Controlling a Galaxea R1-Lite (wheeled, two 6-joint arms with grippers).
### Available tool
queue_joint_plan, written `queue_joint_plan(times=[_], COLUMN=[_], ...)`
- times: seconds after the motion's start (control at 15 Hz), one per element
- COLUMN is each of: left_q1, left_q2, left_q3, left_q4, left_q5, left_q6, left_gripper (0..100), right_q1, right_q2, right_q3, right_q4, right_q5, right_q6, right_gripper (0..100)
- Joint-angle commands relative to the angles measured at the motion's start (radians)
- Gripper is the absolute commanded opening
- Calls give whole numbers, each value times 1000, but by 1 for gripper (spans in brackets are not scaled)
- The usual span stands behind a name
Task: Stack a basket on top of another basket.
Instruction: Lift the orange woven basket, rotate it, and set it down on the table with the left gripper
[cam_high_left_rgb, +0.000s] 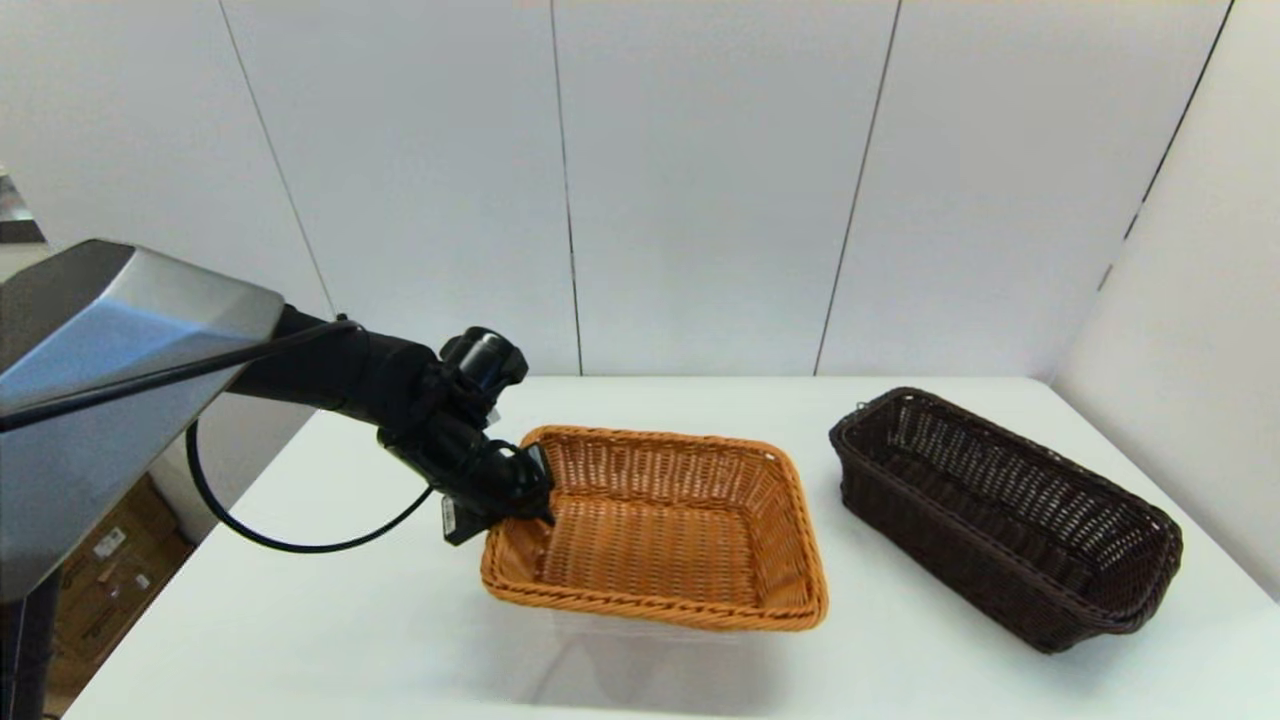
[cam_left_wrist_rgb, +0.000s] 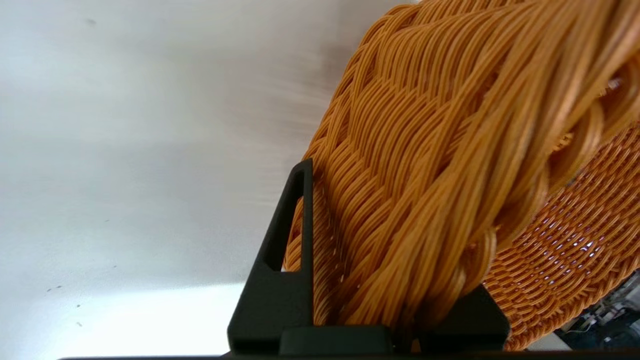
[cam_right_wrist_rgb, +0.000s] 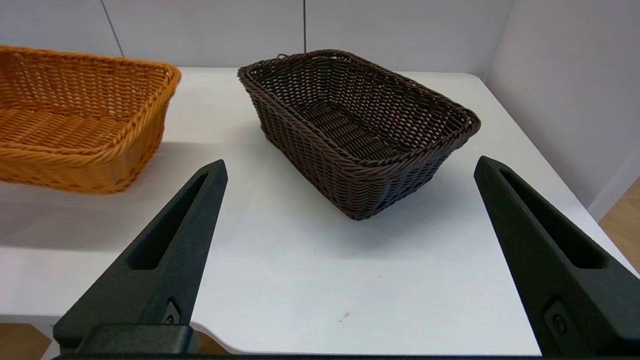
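Presently the orange-tan basket is pinched at its braided rim by the left gripper and seemingly lifted; stiff, light wicker suits rim holds.

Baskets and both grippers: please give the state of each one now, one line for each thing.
orange-tan basket: lifted off the table, tilted, rim clamped, empty.
dark brown basket: resting on the table, upright, empty, untouched.
left gripper: shut on the orange-tan basket's rim.
right gripper: jaws wide open, empty, apart from both baskets, near the table edge.
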Motion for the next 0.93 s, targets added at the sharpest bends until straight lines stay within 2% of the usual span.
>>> queue_joint_plan(times=[0.07,0.4,0.93], left_q1=[0,10,7], left_q2=[23,35,47], left_q3=[-2,-2,-3], left_q4=[3,3,1], left_q5=[-1,2,0], left_q6=[-16,-70,-62], left_gripper=[0,0,0], right_q1=[0,0,2], right_q2=[1,1,1], right_q3=[0,0,0], right_q4=[0,0,0], right_q5=[1,1,2], right_q6=[0,0,0], right_gripper=[100,100,100])
